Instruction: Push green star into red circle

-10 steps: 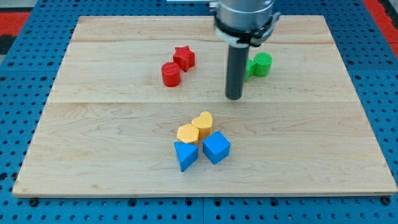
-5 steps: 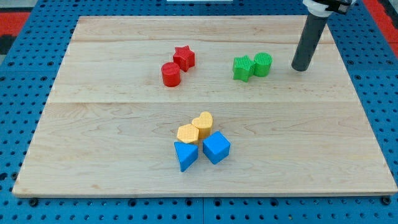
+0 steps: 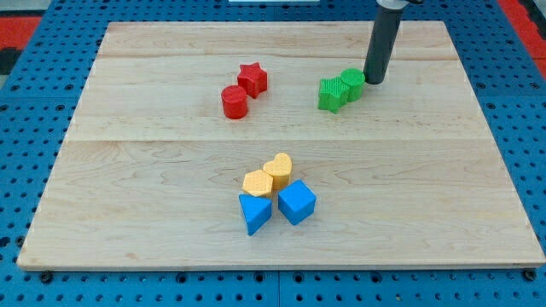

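Note:
The green star lies on the wooden board right of centre near the view's top, touching a green round block on its right. The red circle stands to the left, with a red star just above and to its right. My tip is against the right side of the green round block, so that block lies between my tip and the green star. The rod rises out of the view's top.
A cluster sits below centre: a yellow hexagon, a yellow heart, a blue triangle and a blue cube. A blue pegboard surrounds the board.
My tip swung from the board's centre to the right of the green blocks, then came back left against the green round block, nudging it left and up against the star.

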Controlling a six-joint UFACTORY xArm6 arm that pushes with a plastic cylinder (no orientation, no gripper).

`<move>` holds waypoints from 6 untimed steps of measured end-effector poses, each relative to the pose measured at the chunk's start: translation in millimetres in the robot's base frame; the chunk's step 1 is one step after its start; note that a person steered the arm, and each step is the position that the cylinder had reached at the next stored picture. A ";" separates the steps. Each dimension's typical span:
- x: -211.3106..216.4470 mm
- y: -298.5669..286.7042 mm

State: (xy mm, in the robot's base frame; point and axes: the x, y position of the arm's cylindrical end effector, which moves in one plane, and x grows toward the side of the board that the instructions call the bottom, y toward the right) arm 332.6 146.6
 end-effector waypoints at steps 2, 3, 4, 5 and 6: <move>9.1 -31.3; 10.2 -42.7; 20.7 -49.0; 39.8 -65.7; 45.0 -102.2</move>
State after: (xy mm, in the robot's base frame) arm 377.7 44.5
